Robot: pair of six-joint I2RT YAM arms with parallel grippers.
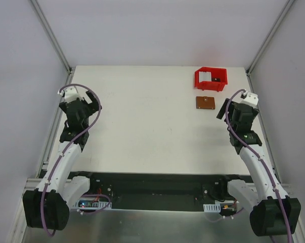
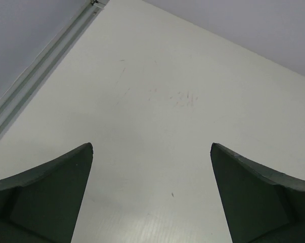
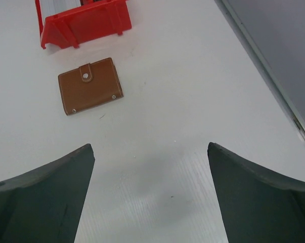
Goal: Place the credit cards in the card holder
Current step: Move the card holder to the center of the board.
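Ahead-left of right gripper (image 3: pixel 151 147), well apart: card holder (image 3: pixel 90 86), lying closed

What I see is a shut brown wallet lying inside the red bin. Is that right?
Not inside. The shut brown wallet lies on the table, just outside the red bin with a gap between them; the right wrist view shows it.

Card holder (image 1: pixel 205 103) nr red bin (image 1: pixel 209 86), whitish cards (image 1: pixel 206 77) in bin, far-R corner
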